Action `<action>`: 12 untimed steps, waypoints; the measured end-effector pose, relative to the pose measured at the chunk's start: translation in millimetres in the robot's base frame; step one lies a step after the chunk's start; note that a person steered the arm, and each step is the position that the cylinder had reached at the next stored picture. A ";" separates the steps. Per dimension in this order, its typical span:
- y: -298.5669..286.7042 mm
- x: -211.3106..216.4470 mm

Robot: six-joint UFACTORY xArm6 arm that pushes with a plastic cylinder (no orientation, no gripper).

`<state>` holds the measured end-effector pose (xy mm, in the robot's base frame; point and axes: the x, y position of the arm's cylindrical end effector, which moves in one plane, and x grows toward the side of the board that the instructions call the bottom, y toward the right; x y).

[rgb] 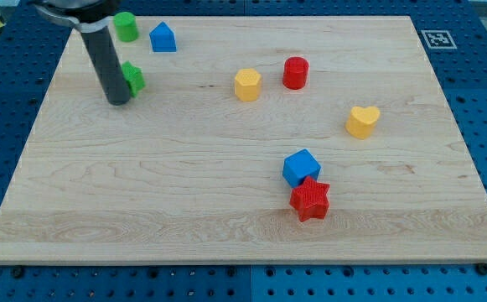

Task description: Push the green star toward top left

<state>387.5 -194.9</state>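
The green star (133, 78) sits near the view's top left of the worktop (226, 218), its left part hidden behind the dark rod, so only some green points show. My tip (118, 101) rests on the board touching the star's left and lower side; the rod carries no fingers, so nothing is grasped. Just above, near the top edge, stand a green cylinder (126, 26) and a blue house-shaped block (163, 38), narrowing the room upward. Bare wood lies between the star and the left edge.
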 end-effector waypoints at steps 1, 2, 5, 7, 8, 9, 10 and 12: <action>-4.9 -4.7; -4.9 -18.3; 22.2 -28.3; 57.1 -24.7; 56.4 -31.5; 43.6 -44.8; 32.6 -54.4; 20.2 -71.7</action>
<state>315.8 -174.7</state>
